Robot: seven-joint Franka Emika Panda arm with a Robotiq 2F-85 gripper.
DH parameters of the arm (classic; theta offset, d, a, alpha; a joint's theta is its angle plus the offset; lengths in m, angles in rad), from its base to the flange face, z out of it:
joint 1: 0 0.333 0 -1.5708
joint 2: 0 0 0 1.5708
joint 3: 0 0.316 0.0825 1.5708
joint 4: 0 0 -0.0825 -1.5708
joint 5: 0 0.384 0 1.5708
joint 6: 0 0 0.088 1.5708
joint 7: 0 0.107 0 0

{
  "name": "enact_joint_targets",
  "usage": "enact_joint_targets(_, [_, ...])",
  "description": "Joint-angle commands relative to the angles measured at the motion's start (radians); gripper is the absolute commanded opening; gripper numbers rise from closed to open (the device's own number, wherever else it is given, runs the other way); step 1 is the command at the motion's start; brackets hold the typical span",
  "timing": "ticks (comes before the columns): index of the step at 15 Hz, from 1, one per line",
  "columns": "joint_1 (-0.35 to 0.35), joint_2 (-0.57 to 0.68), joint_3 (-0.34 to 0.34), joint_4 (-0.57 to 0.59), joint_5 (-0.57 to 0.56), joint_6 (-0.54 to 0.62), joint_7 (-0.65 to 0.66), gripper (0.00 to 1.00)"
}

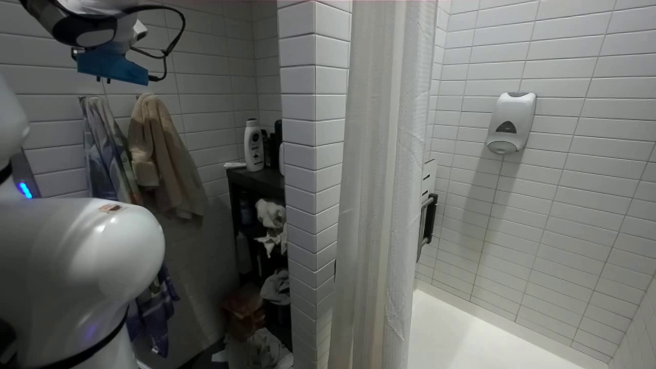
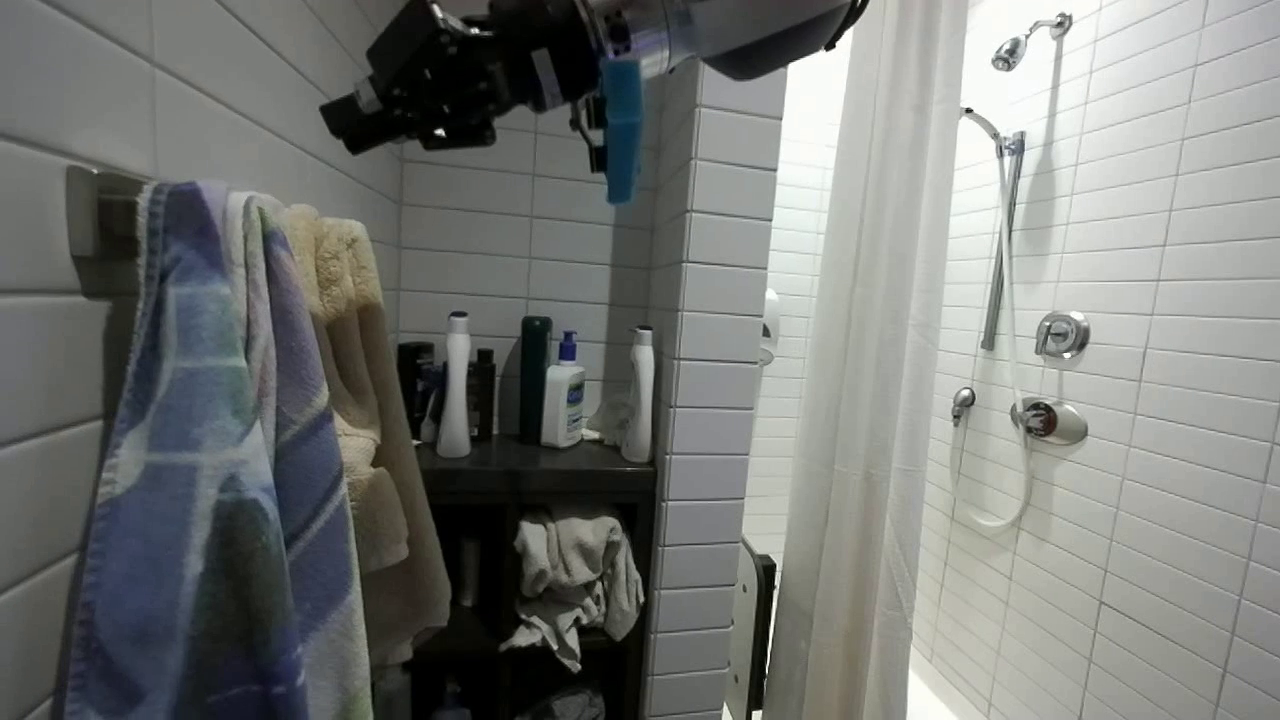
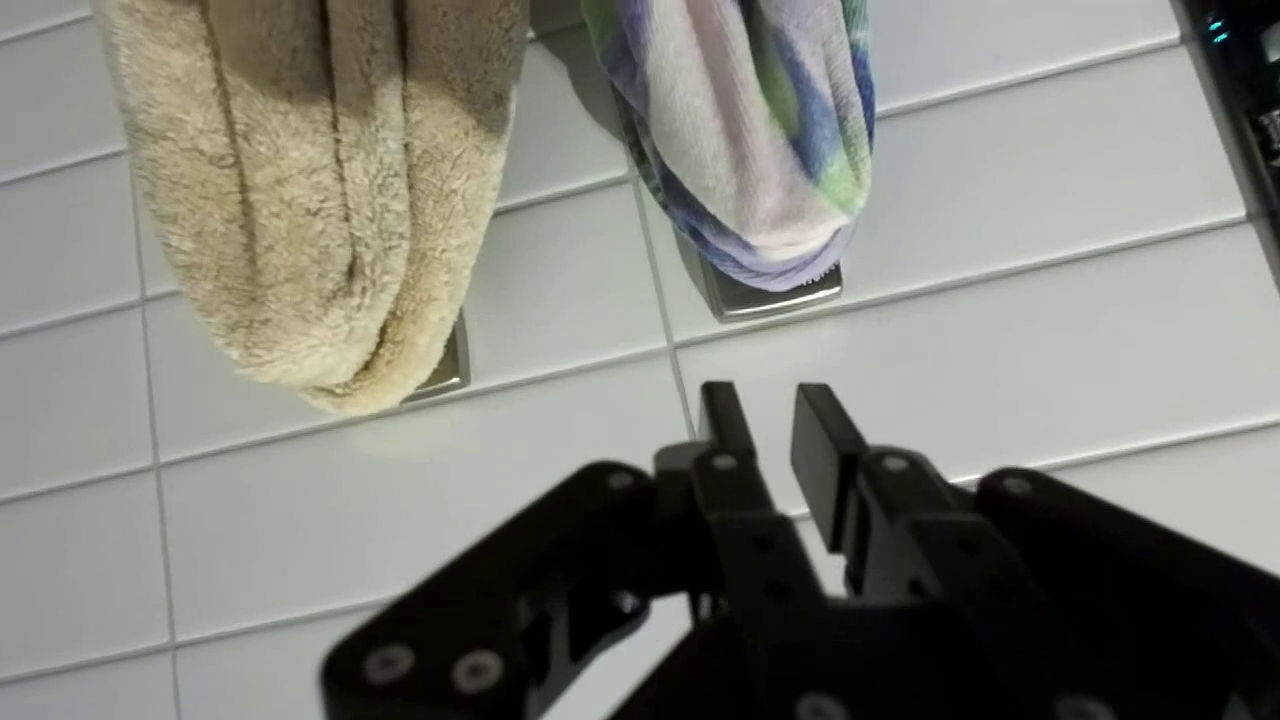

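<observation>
The multicoloured towel (image 3: 750,120) hangs at the top centre of the wrist view, draped over a square metal hook (image 3: 775,300). At upper left of that frame, the fluffy beige towel (image 3: 320,200) covers most of its own hook (image 3: 450,368). The gripper (image 3: 770,425) stands at lower centre, its fingers slightly spread, with a narrow gap and only tile showing between them; it touches neither towel. In an exterior view it is at upper left, above both towels. Both hooks sit on a wall (image 3: 420,520) of glossy white tiles with grey joints.

In an exterior view, a dark shelf unit (image 2: 540,486) stands at lower centre, bearing several bottles (image 2: 455,400); crumpled pale cloths (image 2: 575,560) spill from a compartment below. Right of it come a tiled column (image 2: 715,400) and a whitish shower curtain (image 2: 860,420). Toward the right edge are a shower head (image 2: 1010,52) and a round chrome valve (image 2: 1062,335). In an exterior view, a white soap dispenser (image 1: 515,120) is fixed to tiles at upper right, above a pale shower floor (image 1: 471,333), while the white arm (image 1: 82,246) fills the left side.
</observation>
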Motion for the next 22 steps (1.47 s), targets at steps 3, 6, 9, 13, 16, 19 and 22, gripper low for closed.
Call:
enact_joint_targets(3, [0.009,0.007,-0.004,-0.007,-0.007,-0.014,0.015,0.66])
enact_joint_targets(6, [0.011,0.005,-0.006,-0.03,-0.001,-0.042,0.029,0.86])
enact_joint_targets(9, [-0.004,-0.013,-0.019,-0.085,-0.041,-0.132,0.07,1.0])
enact_joint_targets(13, [-0.03,-0.016,-0.037,-0.156,-0.126,-0.184,0.137,1.0])
enact_joint_targets(16, [-0.035,0.0,-0.044,-0.176,-0.156,-0.15,0.134,1.0])
enact_joint_targets(19, [-0.026,0.022,-0.041,-0.178,-0.149,-0.065,0.085,1.0])
enact_joint_targets(22, [-0.01,0.062,-0.039,-0.164,-0.13,0.069,-0.024,1.0])
